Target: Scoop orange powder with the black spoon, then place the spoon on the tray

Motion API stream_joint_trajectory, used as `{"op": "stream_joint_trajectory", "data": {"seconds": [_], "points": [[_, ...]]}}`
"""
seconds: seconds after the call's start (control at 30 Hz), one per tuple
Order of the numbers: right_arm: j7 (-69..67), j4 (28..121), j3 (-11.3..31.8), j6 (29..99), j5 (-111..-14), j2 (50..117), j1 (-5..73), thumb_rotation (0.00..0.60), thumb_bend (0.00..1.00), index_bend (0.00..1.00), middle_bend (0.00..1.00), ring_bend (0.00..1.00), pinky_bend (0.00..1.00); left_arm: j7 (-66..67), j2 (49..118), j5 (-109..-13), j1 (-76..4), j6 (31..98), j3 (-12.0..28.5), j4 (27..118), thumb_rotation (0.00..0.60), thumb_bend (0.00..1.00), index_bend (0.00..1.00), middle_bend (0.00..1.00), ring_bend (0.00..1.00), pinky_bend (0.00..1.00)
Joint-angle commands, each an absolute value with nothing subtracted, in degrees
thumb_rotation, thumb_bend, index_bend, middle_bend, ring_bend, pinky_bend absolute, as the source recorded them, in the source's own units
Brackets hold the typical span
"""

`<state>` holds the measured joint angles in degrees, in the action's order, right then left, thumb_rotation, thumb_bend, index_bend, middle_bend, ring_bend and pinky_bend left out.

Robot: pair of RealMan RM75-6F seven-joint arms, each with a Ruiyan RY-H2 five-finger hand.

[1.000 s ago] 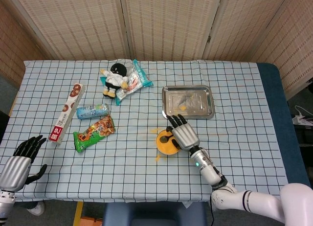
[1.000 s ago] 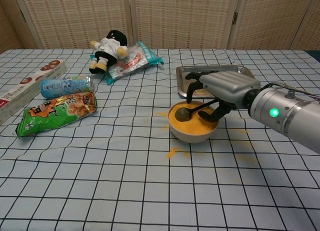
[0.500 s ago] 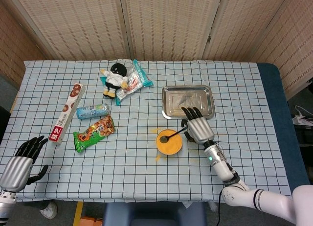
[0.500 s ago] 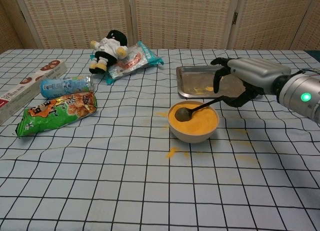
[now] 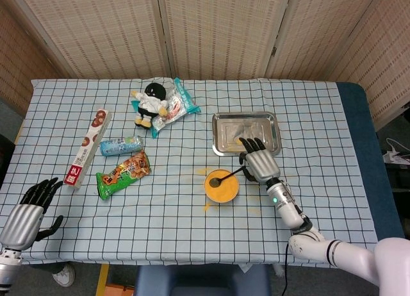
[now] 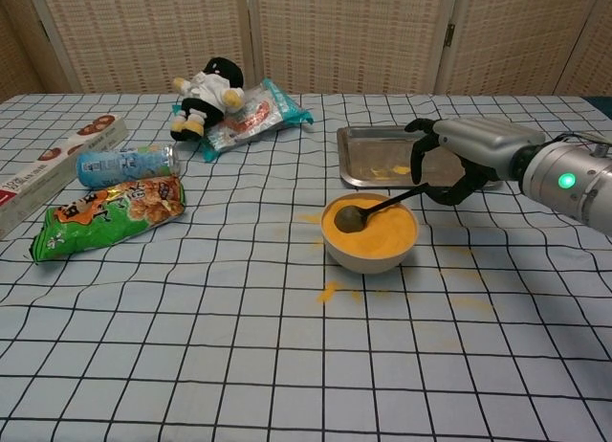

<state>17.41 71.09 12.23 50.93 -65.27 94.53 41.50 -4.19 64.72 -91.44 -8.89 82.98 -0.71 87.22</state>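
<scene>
An orange-powder bowl (image 5: 222,188) (image 6: 371,243) stands just in front of the metal tray (image 5: 264,134) (image 6: 368,157). The black spoon (image 5: 219,179) (image 6: 350,217) lies in the bowl, scoop in the powder, handle pointing right over the rim. My right hand (image 5: 257,161) (image 6: 469,147) hovers at the handle's end, by the tray's front edge, fingers spread and curved, nothing clasped. Whether the thumb touches the handle I cannot tell. My left hand (image 5: 29,209) hangs off the table's near left corner, fingers apart and empty.
Spilled orange powder (image 5: 206,207) (image 6: 330,291) dots the cloth near the bowl. To the left lie a green snack bag (image 5: 123,173), a can (image 5: 120,145), a long box (image 5: 90,147), a plush doll (image 5: 151,102) and a packet (image 5: 179,104).
My right hand left the spot above the bowl and moved right, toward the tray's front edge, then barely shifted. The spoon stayed in the bowl. The left hand kept still.
</scene>
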Motion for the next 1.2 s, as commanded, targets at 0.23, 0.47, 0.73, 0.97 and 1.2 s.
{"op": "stream_joint_trajectory", "data": {"seconds": [0.23, 0.47, 0.73, 0.97, 1.2], "points": [[16.2, 69.7, 11.8, 51.0, -65.7, 95.4, 41.9, 0.600, 0.39, 0.51, 0.00, 0.00, 0.00, -4.1, 64.8, -91.3, -9.1, 82.6, -0.7, 87.1, 0.600, 0.39, 0.00, 0.00, 0.00, 0.10], [15.4, 69.6, 11.7, 51.4, -66.1, 95.3, 42.0, 0.600, 0.39, 0.51, 0.00, 0.00, 0.00, -4.0, 64.8, -91.3, -9.1, 82.5, -0.8, 87.1, 0.600, 0.39, 0.00, 0.00, 0.00, 0.10], [15.4, 69.3, 11.7, 51.5, -66.0, 95.5, 42.2, 0.600, 0.39, 0.53, 0.00, 0.00, 0.00, -3.9, 64.8, -91.4, -9.1, 82.4, -0.8, 87.1, 0.600, 0.39, 0.00, 0.00, 0.00, 0.10], [15.7, 68.9, 11.5, 51.7, -66.0, 95.9, 42.3, 0.600, 0.39, 0.57, 0.00, 0.00, 0.00, -3.9, 64.8, -91.2, -9.2, 82.2, -0.8, 87.0, 0.600, 0.39, 0.00, 0.00, 0.00, 0.10], [16.1, 68.6, 11.3, 52.2, -66.2, 96.2, 42.3, 0.600, 0.39, 0.62, 0.00, 0.00, 0.00, -3.7, 64.8, -91.1, -9.2, 82.2, -0.8, 87.1, 0.600, 0.39, 0.00, 0.00, 0.00, 0.10]]}}
